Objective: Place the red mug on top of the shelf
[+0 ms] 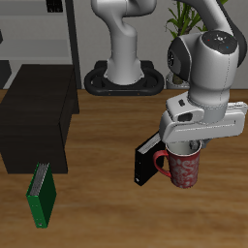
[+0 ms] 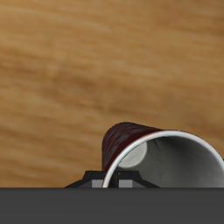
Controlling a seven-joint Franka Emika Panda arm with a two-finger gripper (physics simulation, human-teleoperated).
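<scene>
Overall, the scene sits on a warm brown wooden table [image 1: 107, 208] with a visible plank grain, which the wrist view shows close up as streaked, amber-toned wood. Behind the table the room is dim: a pale wall, grey vertical frames of some furniture, and the green leaves of a potted plant [image 1: 180, 17] at the back. The robot's white arm rises from a round dark base plate [image 1: 124, 79] at the table's back.

The gripper [image 1: 186, 147] hangs over the table nearer its front edge, and the red mug [image 1: 182, 168] is directly under it, rim up, its grey-white inside partly hidden by the grey gripper body. The fingers reach down at the mug's rim and the mug looks lifted clear of the wood, so the gripper appears closed on the rim; the wrist view agrees, with the red mug [image 2: 153, 157] filling the space right at the camera, one finger pad [image 2: 133, 157] pressed against its dark-red wall beside the pale rim. The handle points toward a small black book [image 1: 145, 163] standing upright just beside the mug.

The shelf [image 1: 39, 121], a low matte-black box with a flat top, stands well apart from the mug, across the table. A green book [image 1: 41, 197] leans near the shelf's front corner.
</scene>
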